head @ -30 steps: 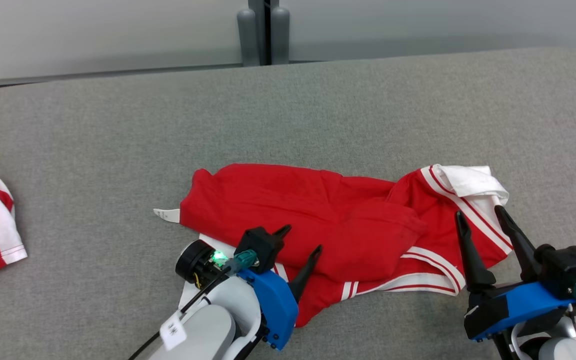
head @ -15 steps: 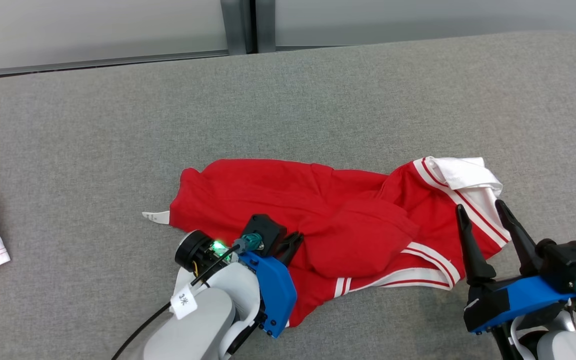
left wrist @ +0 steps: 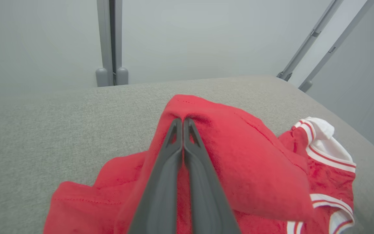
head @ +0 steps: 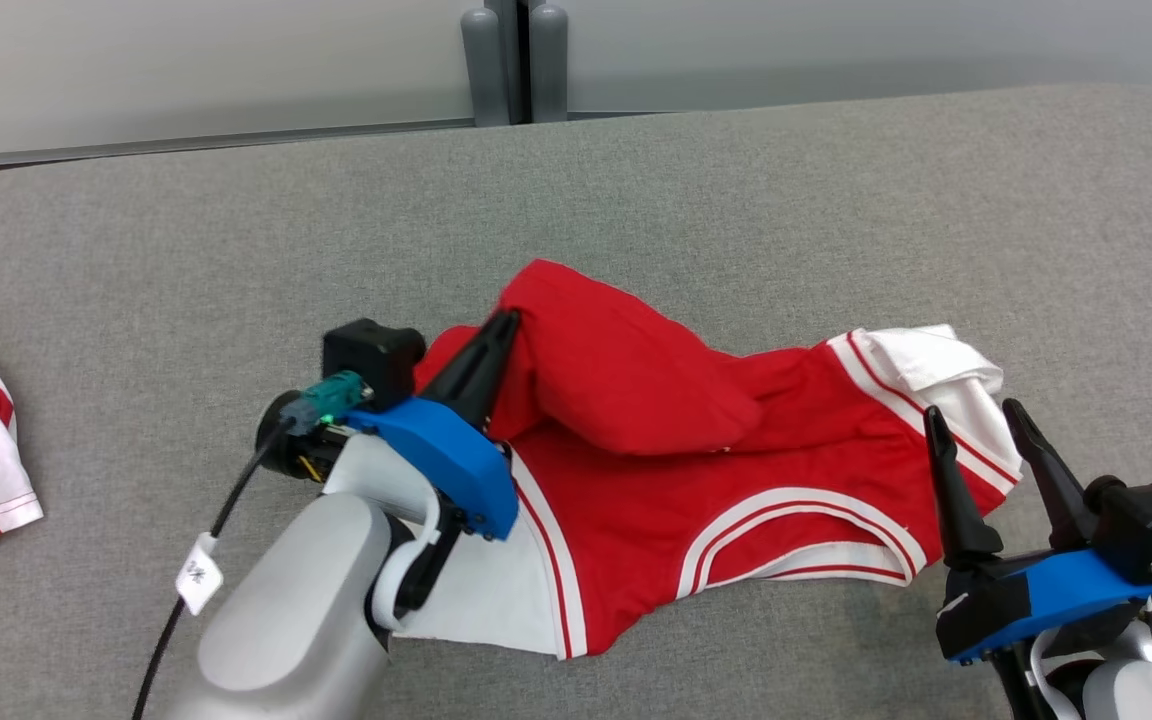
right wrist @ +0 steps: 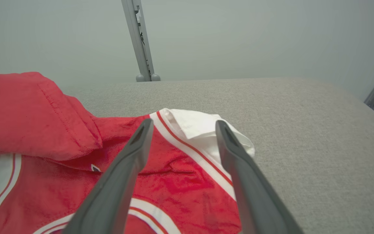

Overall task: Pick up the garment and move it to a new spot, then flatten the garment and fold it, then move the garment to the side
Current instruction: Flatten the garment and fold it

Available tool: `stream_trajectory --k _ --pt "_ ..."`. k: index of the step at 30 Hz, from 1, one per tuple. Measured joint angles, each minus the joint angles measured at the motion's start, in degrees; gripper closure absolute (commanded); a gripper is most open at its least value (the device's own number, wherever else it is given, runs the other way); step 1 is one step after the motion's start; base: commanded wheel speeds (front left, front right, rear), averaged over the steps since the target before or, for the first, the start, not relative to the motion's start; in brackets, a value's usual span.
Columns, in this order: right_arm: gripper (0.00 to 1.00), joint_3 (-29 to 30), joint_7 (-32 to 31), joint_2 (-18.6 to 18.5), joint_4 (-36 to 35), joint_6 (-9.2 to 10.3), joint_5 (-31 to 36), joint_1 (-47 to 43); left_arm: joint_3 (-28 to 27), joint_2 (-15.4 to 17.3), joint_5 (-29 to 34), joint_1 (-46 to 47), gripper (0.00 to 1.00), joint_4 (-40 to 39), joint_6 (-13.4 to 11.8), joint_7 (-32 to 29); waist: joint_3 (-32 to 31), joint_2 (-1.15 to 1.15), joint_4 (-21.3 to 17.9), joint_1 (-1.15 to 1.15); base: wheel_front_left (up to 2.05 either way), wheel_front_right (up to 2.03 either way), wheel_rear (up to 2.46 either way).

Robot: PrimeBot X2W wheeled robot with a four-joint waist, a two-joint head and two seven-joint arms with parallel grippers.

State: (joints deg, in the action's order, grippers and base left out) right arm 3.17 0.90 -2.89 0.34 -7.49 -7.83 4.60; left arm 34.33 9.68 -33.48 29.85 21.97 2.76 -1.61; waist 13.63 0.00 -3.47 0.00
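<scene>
– Head view: red sports garment with white striped trim (head: 736,480) lies crumpled on the grey fabric surface (head: 736,200), long axis running left to right. Left gripper (head: 506,322)?
– Fingers pressed together on a red fold at the garment's left end, holding it raised off the surface. Right gripper (head: 971,410) is spread and holds nothing, right at the garment's right end.
– Left wrist view?
– Left gripper (left wrist: 183,121) tips pinch the peak of the fold. Cloth drapes down both sides, and the rest lies off to the right.
– Right wrist view?
– Right gripper (right wrist: 184,123) fingers are wide apart. The white folded end (right wrist: 203,128) sits between and just beyond the tips, resting on the surface.
– Judgement?
– Unfolding under way. Right arm is nearer the untaken end. It probably needs to go straight forward and close there. Risk: a one-sided lift bunches the cloth.
</scene>
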Motion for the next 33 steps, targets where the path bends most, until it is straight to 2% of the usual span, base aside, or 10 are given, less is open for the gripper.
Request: stream_trajectory --k 5,10,11,12,13,18,20,24,29,33 --pt "0.00 0.0 -0.1 0.0 -0.1 0.00 -0.3 0.8 -6.0 0.4 -3.4 1.3 1.00 3.9 -2.8 2.4 1.1 0.00 -0.3 0.01 0.00 0.00 0.00" --pt "0.00 -0.2 0.1 0.0 -0.1 0.00 -0.4 1.2 -9.7 0.7 -6.7 2.1 1.00 10.4 -3.5 3.8 2.2 0.00 -0.9 0.01 0.00 0.00 0.00" --pt "0.00 -0.2 0.2 0.0 -0.1 0.00 -0.4 1.2 -9.9 0.7 -6.9 2.2 0.78 11.7 -3.3 3.9 2.3 0.00 -0.9 0.00 0.00 0.00 0.00" --pt "0.00 -0.2 0.3 0.0 -0.1 0.00 -0.4 1.2 -9.9 0.7 -7.2 2.2 0.24 13.1 -2.8 4.0 2.4 0.00 -1.0 0.01 0.00 0.00 0.00" --pt "0.00 -0.3 0.4 0.0 -0.1 0.00 -0.4 1.3 -9.8 0.7 -7.3 2.2 0.00 14.1 -2.5 4.5 2.5 0.00 -1.1 0.01 0.00 0.00 0.00" --pt "0.00 -0.7 1.1 0.0 0.2 0.00 -0.3 1.4 -9.0 0.6 -5.2 1.9 0.00 16.7 -1.7 10.7 1.7 0.00 -0.9 0.01 0.00 0.00 0.00" --pt "0.00 -0.8 1.3 0.0 0.2 0.00 0.1 1.4 -8.5 1.0 -3.2 0.9 0.00 16.4 -2.4 13.9 0.8 0.00 -0.7 0.01 0.00 0.00 0.00" --pt "0.00 -0.9 1.2 0.0 -0.2 0.00 0.9 1.4 -8.2 2.9 0.7 -2.0 0.00 13.5 -4.4 16.2 -1.2 0.00 0.1 0.00 0.00 0.00 0.00" --pt "0.00 -0.2 0.3 0.0 -0.9 0.00 2.1 0.7 -11.2 6.2 4.7 -7.1 0.00 3.9 -7.4 16.6 -4.1 0.00 1.8 0.00 0.00 0.00 0.00" --pt "0.00 0.2 -0.5 0.0 -1.4 0.00 2.2 -0.6 -13.8 8.1 7.3 -13.0 0.00 -5.3 -8.8 16.7 -6.1 -0.01 2.9 -0.01 0.00 0.00 0.00"
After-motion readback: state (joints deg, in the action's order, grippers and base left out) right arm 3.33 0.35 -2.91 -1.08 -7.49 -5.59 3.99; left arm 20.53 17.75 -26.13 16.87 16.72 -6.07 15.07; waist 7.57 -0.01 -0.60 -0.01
